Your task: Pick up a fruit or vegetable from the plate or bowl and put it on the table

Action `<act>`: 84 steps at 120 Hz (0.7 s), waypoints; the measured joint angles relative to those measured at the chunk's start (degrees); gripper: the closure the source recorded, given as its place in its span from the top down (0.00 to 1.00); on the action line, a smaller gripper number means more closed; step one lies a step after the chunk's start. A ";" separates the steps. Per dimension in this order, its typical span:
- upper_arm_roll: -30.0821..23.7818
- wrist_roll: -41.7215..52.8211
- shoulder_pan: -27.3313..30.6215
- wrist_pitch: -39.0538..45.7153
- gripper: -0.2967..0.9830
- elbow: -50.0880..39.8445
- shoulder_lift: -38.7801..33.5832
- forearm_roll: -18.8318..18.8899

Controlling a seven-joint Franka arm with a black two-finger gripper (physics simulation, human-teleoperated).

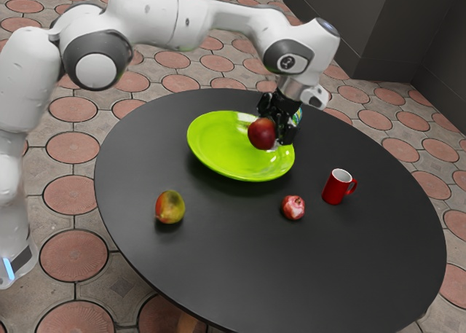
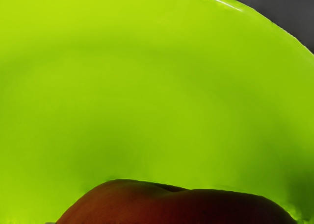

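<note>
In the exterior view my gripper [image 1: 279, 126] is over the side of the green plate [image 1: 226, 143] nearer the exterior view's right, shut on a dark red apple-like fruit [image 1: 262, 133]. One finger is partly hidden by the fruit. The wrist view has the top of the same fruit [image 2: 171, 204] close under the hand, with the green plate [image 2: 147, 96] beyond it. No other fruit is visible on the plate.
On the black table [image 1: 240, 260] are a mango [image 1: 170, 207], a small red-and-pale fruit [image 1: 293, 208] and a red mug [image 1: 336, 186]. A colourful object [image 1: 298, 116] stands partly hidden behind the gripper.
</note>
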 joint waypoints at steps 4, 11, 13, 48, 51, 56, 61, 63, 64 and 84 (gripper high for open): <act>-0.17 -0.06 -2.30 -0.05 0.57 0.20 -1.15 0.46; -0.71 -0.17 -5.83 -0.53 0.61 0.41 -3.89 1.50; -0.80 -0.20 -6.79 -0.73 0.62 0.45 -4.60 1.84; -6.93 -0.58 -12.15 -2.49 0.64 1.84 -4.58 3.95; -7.79 -0.60 -12.06 -2.50 0.64 1.81 -3.86 3.96; -8.82 -0.65 -12.02 -2.41 0.64 1.75 -2.71 3.94; -9.39 -0.68 -11.99 -1.97 0.64 1.40 -1.24 3.81; -9.52 -0.70 -11.99 -1.77 0.64 1.29 -0.75 3.75; -9.58 -0.70 -11.99 -1.67 0.64 1.24 -0.55 3.73; -9.79 -0.78 -11.92 -0.32 0.70 0.99 0.61 3.31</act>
